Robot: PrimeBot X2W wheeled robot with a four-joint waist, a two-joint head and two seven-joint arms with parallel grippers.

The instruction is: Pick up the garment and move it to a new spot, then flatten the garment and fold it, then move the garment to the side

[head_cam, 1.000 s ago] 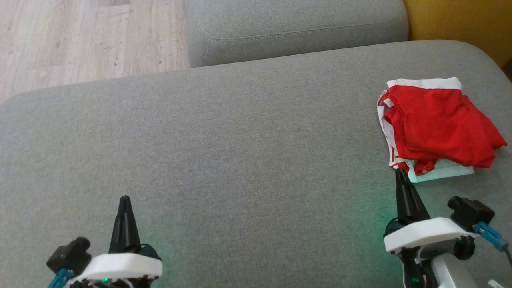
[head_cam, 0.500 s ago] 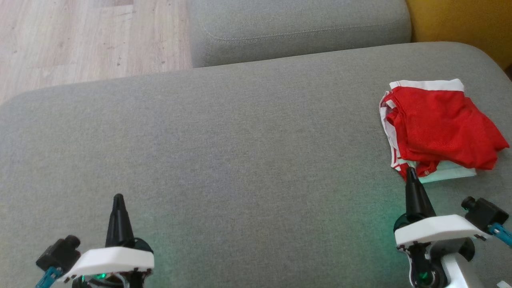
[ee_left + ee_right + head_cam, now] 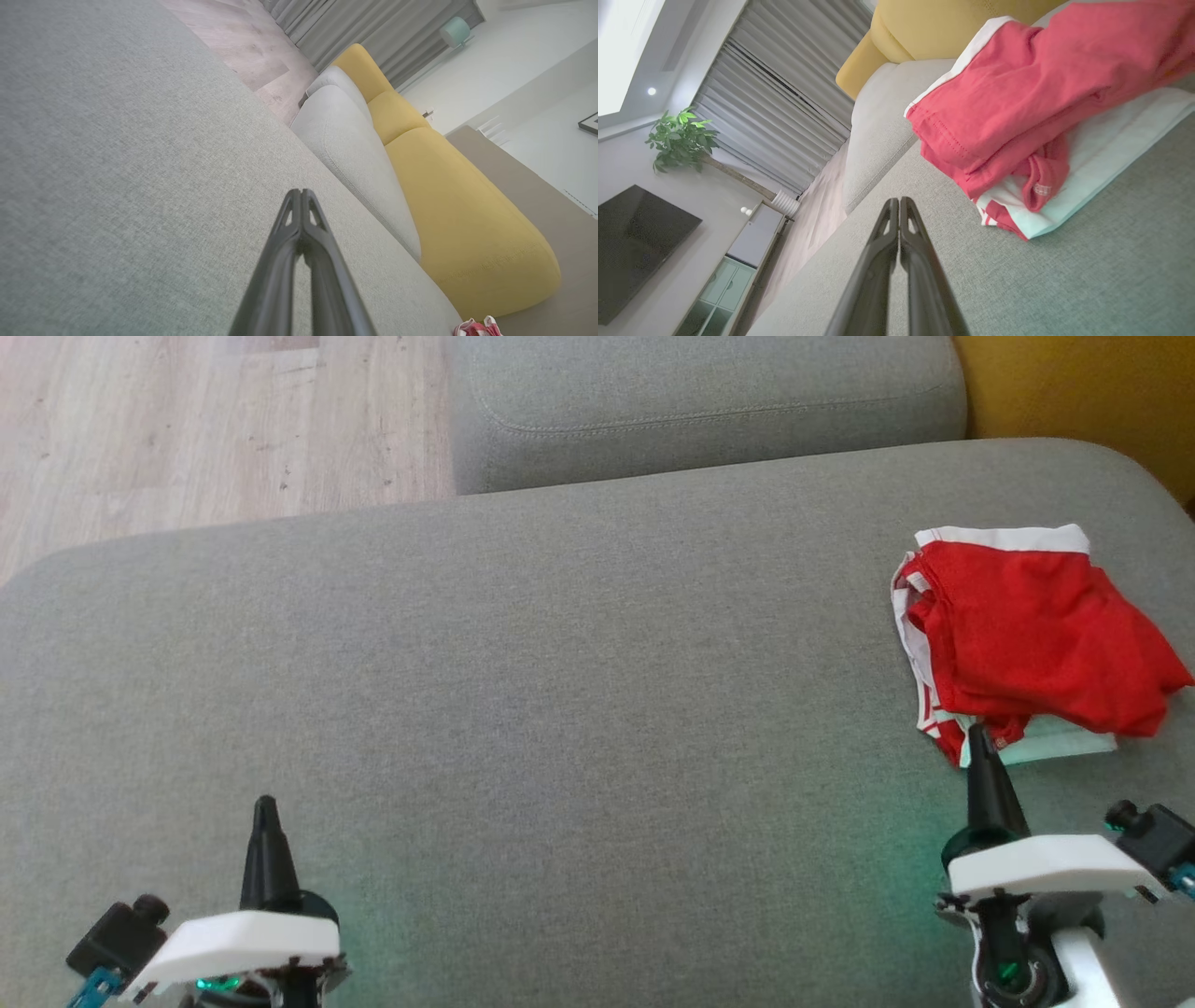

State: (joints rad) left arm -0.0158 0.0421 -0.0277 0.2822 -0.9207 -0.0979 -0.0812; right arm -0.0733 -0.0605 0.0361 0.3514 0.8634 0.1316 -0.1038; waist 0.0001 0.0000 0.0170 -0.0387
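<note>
Grey upholstery of a sofa seat [image 3: 560, 709] spans most of the head view, with a grey back cushion [image 3: 700, 401] at the top centre, a yellow cushion [image 3: 1074, 392] at the upper right and pale wooden floor [image 3: 187, 429] at the upper left.

The garment [image 3: 1036, 644], red with white bands, lies folded in a loose, rumpled stack at the right edge of the frame. It rests on the seat, with a pale white layer showing under its lower edge.

The right gripper [image 3: 977, 733] stands at the lower right, fingers pressed together and holding nothing. Its tip meets the garment's lower left corner in the head view. In the right wrist view the fingertips lie just beside the cloth, over bare upholstery, with the garment at the upper right.

The left gripper [image 3: 265, 803] sits at the lower left, well apart from the garment, its fingers likewise pressed together and empty above the bare seat.

Grey curtains [image 3: 784, 102], a potted plant [image 3: 682, 137] and a dark television [image 3: 635, 247] occupy the left half of the right wrist view.
</note>
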